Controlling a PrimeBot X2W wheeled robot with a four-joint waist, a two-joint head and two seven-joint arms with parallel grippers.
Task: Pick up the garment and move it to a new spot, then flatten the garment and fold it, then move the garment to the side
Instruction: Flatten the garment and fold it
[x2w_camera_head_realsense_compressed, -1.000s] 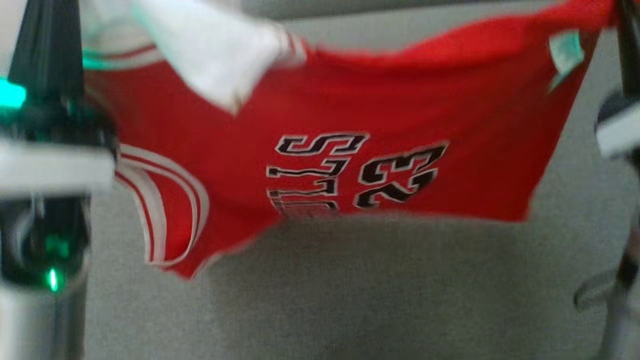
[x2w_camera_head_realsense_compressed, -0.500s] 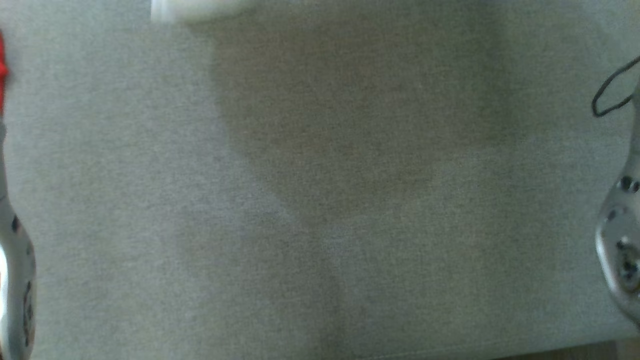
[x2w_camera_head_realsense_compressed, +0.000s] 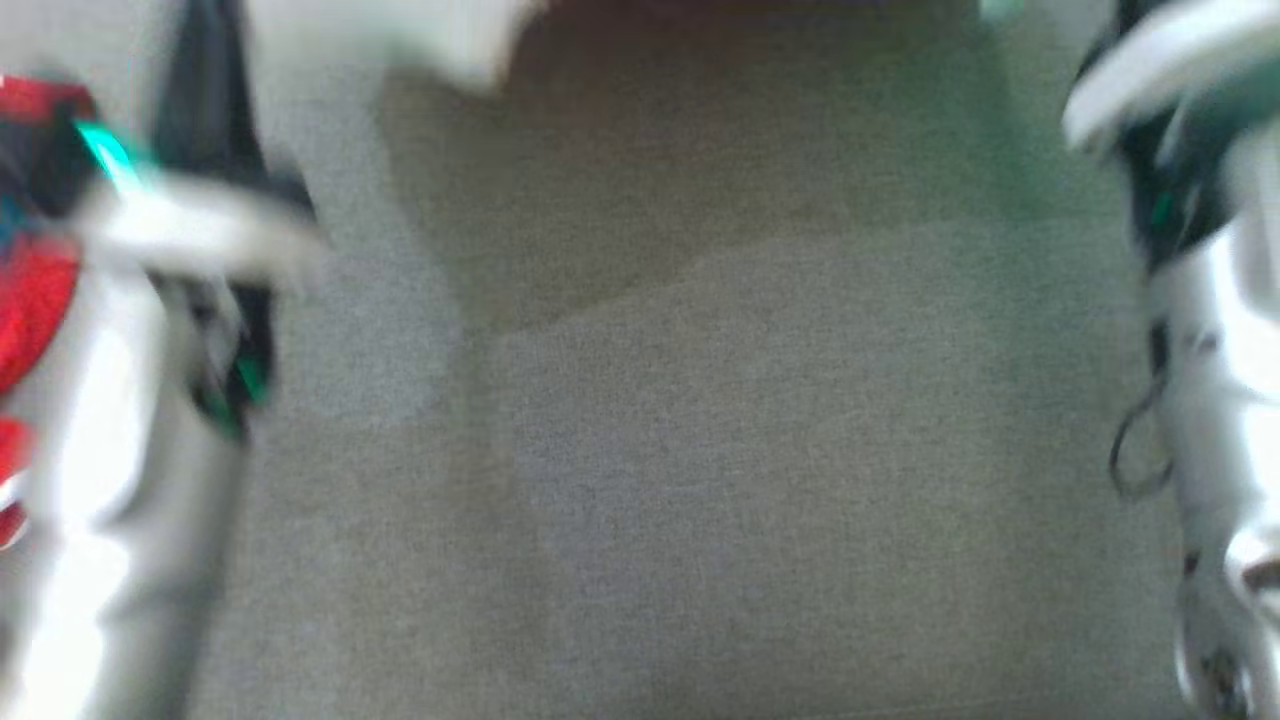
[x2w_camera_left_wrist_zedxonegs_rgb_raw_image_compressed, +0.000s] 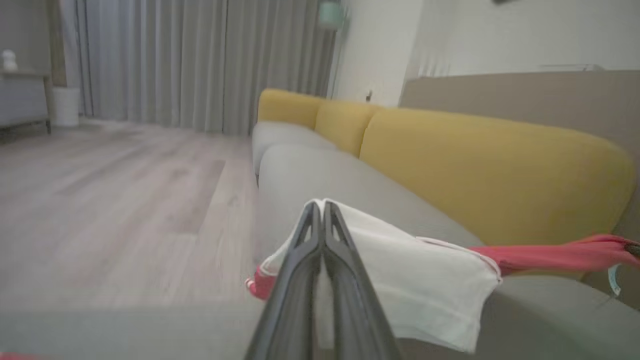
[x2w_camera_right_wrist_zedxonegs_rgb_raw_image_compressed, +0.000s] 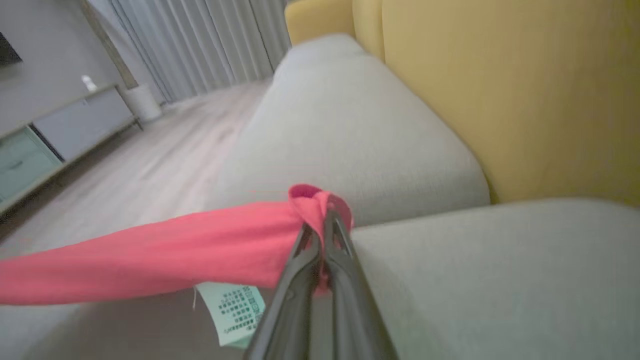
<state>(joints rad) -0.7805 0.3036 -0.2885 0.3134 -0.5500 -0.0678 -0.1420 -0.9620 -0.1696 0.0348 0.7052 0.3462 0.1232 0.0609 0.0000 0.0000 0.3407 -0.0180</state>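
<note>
The garment is a red jersey with white sleeves. In the left wrist view my left gripper is shut on a white fold of the garment, and a red band runs off to the right. My right gripper is shut on a bunched red corner of the garment, with a pale green label hanging below. The cloth hangs stretched between both grippers above the grey sofa seat. The blurred head view shows red cloth at the left edge and a white fold at the top.
Yellow back cushions run along the sofa behind the grey seat. A wooden floor lies beyond the sofa, with grey curtains and a low cabinet further off. My pale forearms flank the head view.
The head camera has swung: a second ago the jersey hung spread across its view, now just scraps show at the top edge. Both grippers stay shut on the cloth.
</note>
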